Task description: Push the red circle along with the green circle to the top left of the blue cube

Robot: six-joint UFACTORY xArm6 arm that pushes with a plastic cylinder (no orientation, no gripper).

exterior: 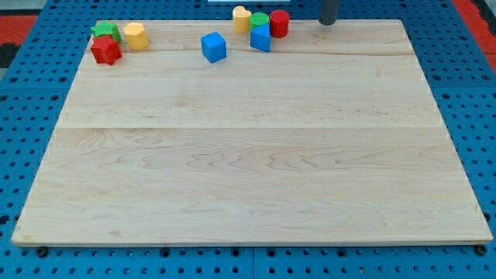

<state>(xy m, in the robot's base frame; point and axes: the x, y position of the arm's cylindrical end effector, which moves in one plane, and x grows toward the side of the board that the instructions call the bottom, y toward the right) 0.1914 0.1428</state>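
The red circle (279,23) stands near the board's top edge, right of centre. The green circle (259,19) touches its left side. A blue block (260,38) sits just below the green circle, and a yellow block (242,18) is to the green circle's left. The blue cube (213,46) lies apart, further left and a little lower. My tip (328,22) is at the view's top, right of the red circle, with a clear gap between them.
At the board's top left corner stand a green star (106,31), a red star (106,50) and a yellow block (136,36). The wooden board (248,155) lies on a blue pegboard (23,116).
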